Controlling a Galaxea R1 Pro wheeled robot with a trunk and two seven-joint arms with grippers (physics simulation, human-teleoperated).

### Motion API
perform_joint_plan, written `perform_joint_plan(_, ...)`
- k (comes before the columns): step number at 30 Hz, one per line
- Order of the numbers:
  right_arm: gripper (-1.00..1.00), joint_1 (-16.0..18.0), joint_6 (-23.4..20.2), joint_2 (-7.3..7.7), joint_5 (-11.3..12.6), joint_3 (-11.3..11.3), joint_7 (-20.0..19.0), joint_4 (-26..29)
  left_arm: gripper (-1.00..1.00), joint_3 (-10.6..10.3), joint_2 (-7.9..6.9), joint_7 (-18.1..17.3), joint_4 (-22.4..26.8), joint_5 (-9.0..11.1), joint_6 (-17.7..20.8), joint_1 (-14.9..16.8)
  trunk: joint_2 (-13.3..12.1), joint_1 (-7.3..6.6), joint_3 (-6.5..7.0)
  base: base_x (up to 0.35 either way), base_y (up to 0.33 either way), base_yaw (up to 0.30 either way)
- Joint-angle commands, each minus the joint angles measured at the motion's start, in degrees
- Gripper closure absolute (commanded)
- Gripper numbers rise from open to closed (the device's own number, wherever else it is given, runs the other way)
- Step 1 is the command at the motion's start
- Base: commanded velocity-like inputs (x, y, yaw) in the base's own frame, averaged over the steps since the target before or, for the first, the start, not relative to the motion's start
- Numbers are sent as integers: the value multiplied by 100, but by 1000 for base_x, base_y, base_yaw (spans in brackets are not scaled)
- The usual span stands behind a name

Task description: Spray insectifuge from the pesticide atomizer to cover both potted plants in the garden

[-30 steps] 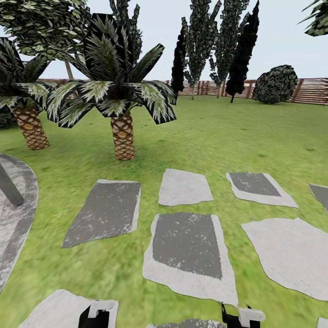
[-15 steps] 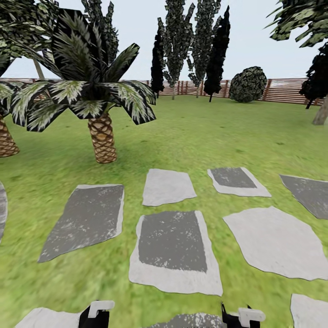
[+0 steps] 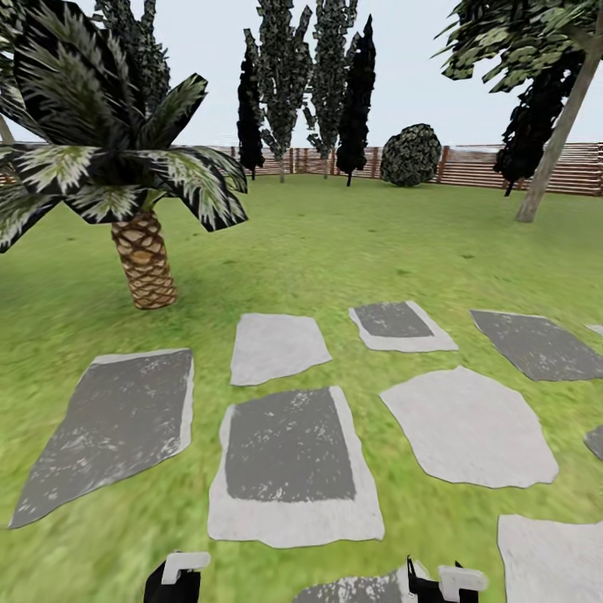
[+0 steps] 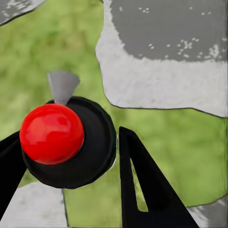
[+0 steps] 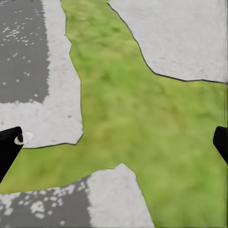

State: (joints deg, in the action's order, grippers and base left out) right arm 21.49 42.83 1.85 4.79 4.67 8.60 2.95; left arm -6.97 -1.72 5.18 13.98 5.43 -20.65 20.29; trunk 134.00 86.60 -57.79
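In the head view, the left gripper (image 3: 177, 578) and right gripper (image 3: 444, 582) were cut off by the bottom edge at about 7 and 5 o'clock, so their fingers could not be read there. The palm (image 3: 126, 167) lost its fronds past the left edge at 10 o'clock. In the right wrist view, both fingers (image 5: 8, 152) showed as mere dark tips at 9 and 3 o'clock. The stepping stones (image 3: 293, 461) near 3 o'clock ran off the edge.

A scaly-trunked palm (image 3: 144, 260) stands beside grey stepping stones (image 3: 289, 444); a round bush (image 3: 410, 156) fronts the fence (image 3: 536, 167).
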Motion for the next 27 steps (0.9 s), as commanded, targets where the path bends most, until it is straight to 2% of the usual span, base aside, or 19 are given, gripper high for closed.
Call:
perform_joint_plan(1, -100, 4, 14, 0, 49, 51, 10, -5, 100, -50, -4, 27, 0, 55, -18, 2, 2, 2, -5, 324, 0, -271)
perform_joint_plan(10, -100, 4, 13, 0, 49, 51, 10, -5, 100, -50, -4, 27, 0, 55, -18, 2, 2, 2, -5, 336, -4, -271)
perform_joint_plan(16, -100, 4, 15, 0, 49, 51, 10, -5, 100, -50, -4, 27, 0, 55, -18, 2, 2, 2, -5, 283, -130, -271)
perform_joint_plan(27, -100, 4, 11, 0, 49, 51, 12, -5, 100, -50, -13, 27, -2, 55, -18, 2, 2, 2, -5, 32, -10, -271)
